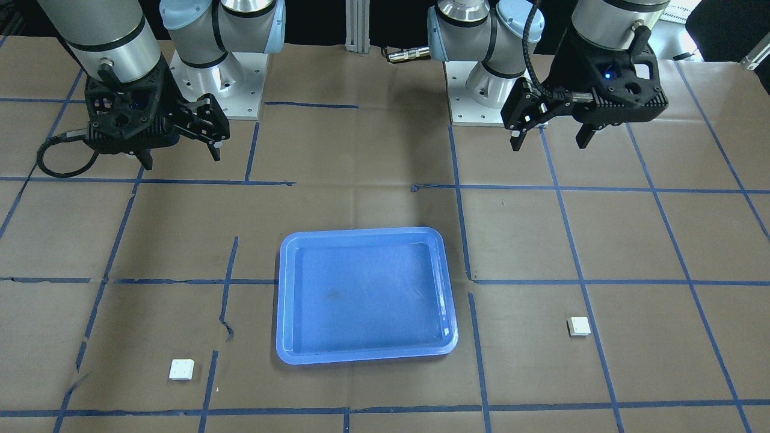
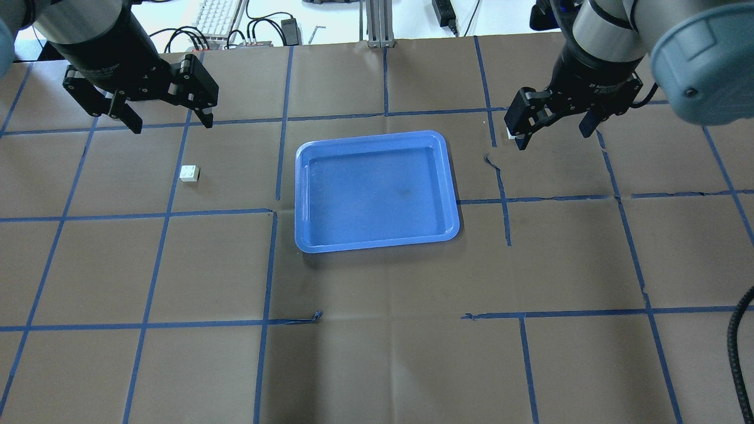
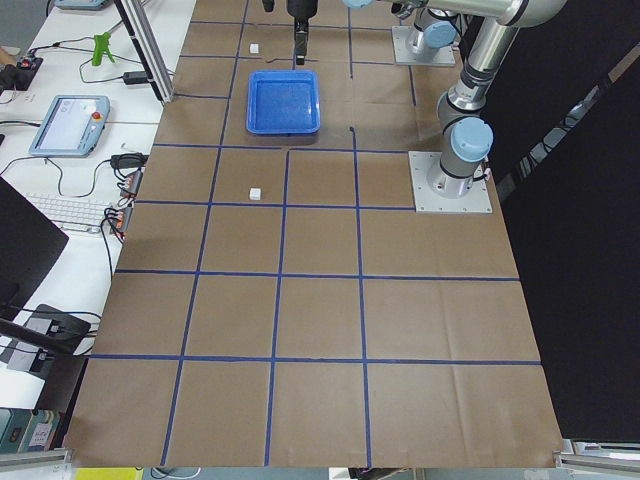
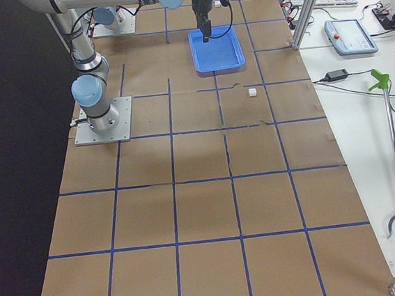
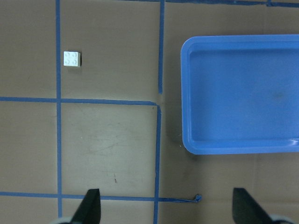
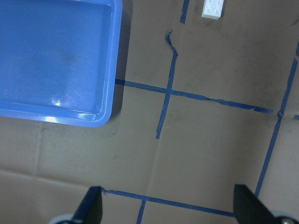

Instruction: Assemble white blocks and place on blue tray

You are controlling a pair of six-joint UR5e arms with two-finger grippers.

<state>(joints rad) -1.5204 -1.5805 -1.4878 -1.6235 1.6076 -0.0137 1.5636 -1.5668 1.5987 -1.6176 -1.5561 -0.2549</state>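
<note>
The blue tray lies mid-table; it also shows in the front view and both wrist views. One white block sits left of the tray, below my left gripper, and shows in the left wrist view and front view. The other white block lies on the tray's right side and shows in the right wrist view; overhead, my right gripper mostly hides it. Both grippers hover open and empty, also seen from the front: left, right.
Brown paper with a blue tape grid covers the table. The two arm bases are bolted at the robot's side. A keyboard, cables and an aluminium post lie beyond the far edge.
</note>
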